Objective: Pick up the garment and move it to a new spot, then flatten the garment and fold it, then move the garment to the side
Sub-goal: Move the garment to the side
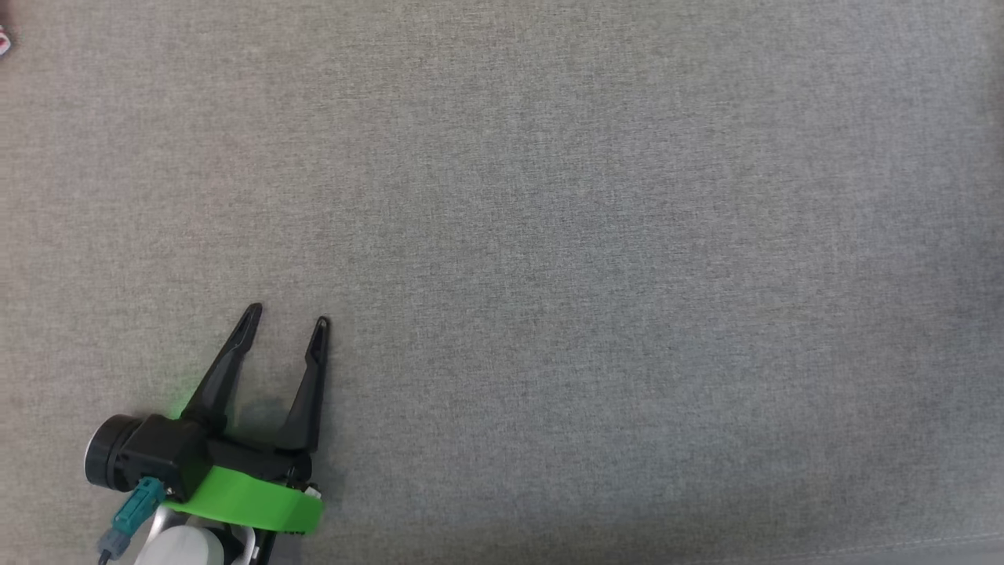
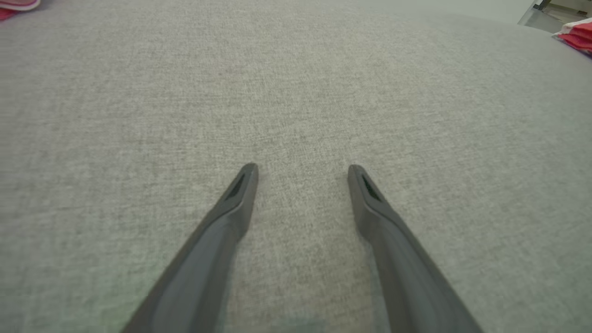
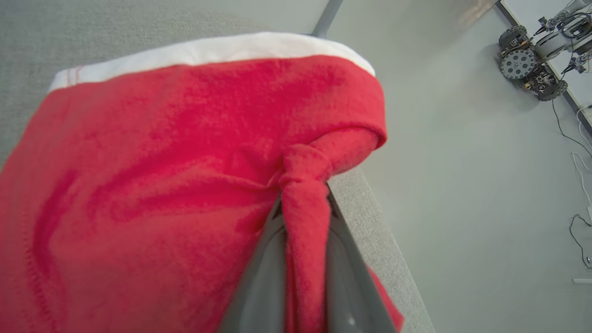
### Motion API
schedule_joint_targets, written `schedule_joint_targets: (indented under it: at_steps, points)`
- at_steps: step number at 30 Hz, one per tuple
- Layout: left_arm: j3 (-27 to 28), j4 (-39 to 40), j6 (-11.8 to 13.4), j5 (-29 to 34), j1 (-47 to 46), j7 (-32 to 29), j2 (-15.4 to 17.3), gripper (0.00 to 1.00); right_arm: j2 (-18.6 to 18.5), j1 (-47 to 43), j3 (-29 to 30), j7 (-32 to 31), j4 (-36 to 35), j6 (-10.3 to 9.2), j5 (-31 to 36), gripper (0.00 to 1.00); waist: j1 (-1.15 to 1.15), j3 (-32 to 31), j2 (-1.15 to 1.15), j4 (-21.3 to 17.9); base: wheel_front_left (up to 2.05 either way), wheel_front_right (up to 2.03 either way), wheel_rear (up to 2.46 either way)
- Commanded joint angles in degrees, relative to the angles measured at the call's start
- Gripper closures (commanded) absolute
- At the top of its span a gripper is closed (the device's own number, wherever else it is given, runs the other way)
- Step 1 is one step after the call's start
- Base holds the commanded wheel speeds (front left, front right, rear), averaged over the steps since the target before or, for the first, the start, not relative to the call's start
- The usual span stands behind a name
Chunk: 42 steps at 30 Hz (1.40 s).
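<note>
The garment point(image 3: 162, 152) is red fleece with a white band along its far edge. My right gripper point(image 3: 305, 199) is shut on a bunched fold of it, and the cloth hangs over the corner of the grey table point(image 3: 374, 231) in the right wrist view. A red and white bit of the garment point(image 2: 578, 34) shows at the far right of the table in the left wrist view. My left gripper point(image 1: 288, 314) point(image 2: 303, 169) stands open just above bare grey cloth at the lower left of the head view, holding nothing.
The grey fabric table top point(image 1: 549, 235) spreads across the head view. A small red and white scrap point(image 1: 4, 39) point(image 2: 14, 5) lies at its far left edge. Beyond the table edge are pale floor point(image 3: 462, 162), a small wheeled machine point(image 3: 527, 64) and cables.
</note>
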<state>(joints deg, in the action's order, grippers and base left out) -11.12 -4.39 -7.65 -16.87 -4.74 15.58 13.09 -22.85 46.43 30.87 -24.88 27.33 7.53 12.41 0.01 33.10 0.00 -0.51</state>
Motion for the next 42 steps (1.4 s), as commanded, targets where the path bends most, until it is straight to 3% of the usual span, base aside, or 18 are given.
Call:
schedule_joint_targets:
  at_steps: [1,2,3,12,19,25,29,37,42]
  points:
    - [0.34,-1.84,0.29,0.01,1.71,-0.86,0.63,0.0,-0.5,0.94,0.42,0.63,-0.73,-0.08,1.34,0.75,-0.01,-0.3,0.0,0.79,0.0,0.0,0.0]
    - [0.39,-1.73,0.29,0.02,1.62,-0.85,0.42,0.0,-0.92,1.0,0.76,1.5,-1.25,-0.08,2.37,0.52,-0.01,-0.49,0.0,1.0,0.0,0.0,0.0]
    - [0.4,-1.7,0.29,0.02,1.55,-0.85,0.2,0.0,-0.83,0.99,1.33,2.02,-1.54,-0.08,3.13,0.0,-0.01,-0.71,0.0,1.11,0.0,0.0,0.0]
    - [0.23,-2.34,0.23,-0.27,1.75,-0.5,-2.47,0.0,-0.26,-2.68,2.35,10.22,-6.11,-0.08,9.73,0.0,-0.01,-6.34,0.0,1.39,0.0,0.0,0.0]
    - [1.95,-4.4,0.22,-0.02,4.84,-0.45,-6.35,0.0,3.54,-9.91,-3.36,17.74,-12.04,-0.09,4.61,0.0,-0.01,-17.58,0.0,2.24,0.0,0.0,0.0]
    - [5.03,-5.27,0.22,1.54,10.11,-0.45,-8.75,0.0,6.74,-24.22,-8.28,27.66,-16.85,-0.09,-2.72,0.0,-0.01,-28.26,0.0,4.82,0.0,0.0,0.0]
    - [7.08,-4.76,0.22,2.45,13.42,-0.45,-9.53,0.0,10.76,-34.42,-9.81,35.24,-17.21,-0.08,-6.76,0.0,-0.01,-33.27,0.0,6.33,0.0,0.0,0.0]
    - [9.05,-3.36,0.22,4.42,13.14,-0.45,-9.8,0.0,18.1,-44.9,-14.55,40.13,-14.4,-0.09,-10.15,0.0,-0.01,-35.41,0.0,6.46,0.0,0.0,0.0]
    - [9.99,-3.29,0.22,4.91,12.39,-0.45,-9.89,0.0,19.59,-49.67,-18.39,40.06,-16.3,-0.08,-9.47,0.0,-0.01,-36.07,0.0,5.47,0.0,0.0,0.0]
